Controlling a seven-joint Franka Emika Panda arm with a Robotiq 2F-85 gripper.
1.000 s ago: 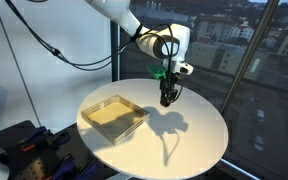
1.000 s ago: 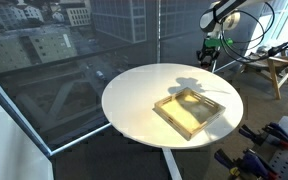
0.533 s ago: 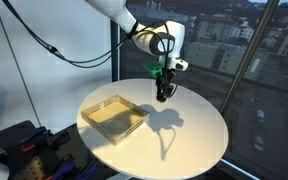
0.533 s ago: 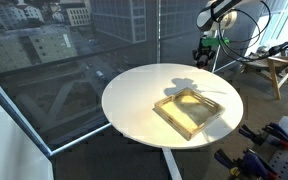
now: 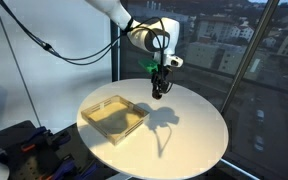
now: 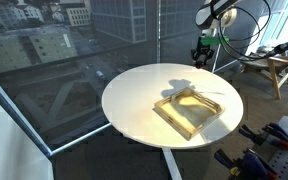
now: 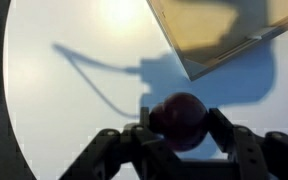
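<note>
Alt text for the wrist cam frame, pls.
The gripper clamps a dark red ball at the bottom of the frame, over a white table. A corner of a tan tray shows at top right, the arm's shadow below it.

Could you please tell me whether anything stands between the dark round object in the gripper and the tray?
Nothing visible does. The gripper holds the dark round object above the white table, beside the tray's corner; only bare tabletop and shadow lie between them.

The Panda arm reaches in from above in an exterior view, wrist turned vertical, gripper pointing straight down, fingers clamped on a dark red ball.
</note>
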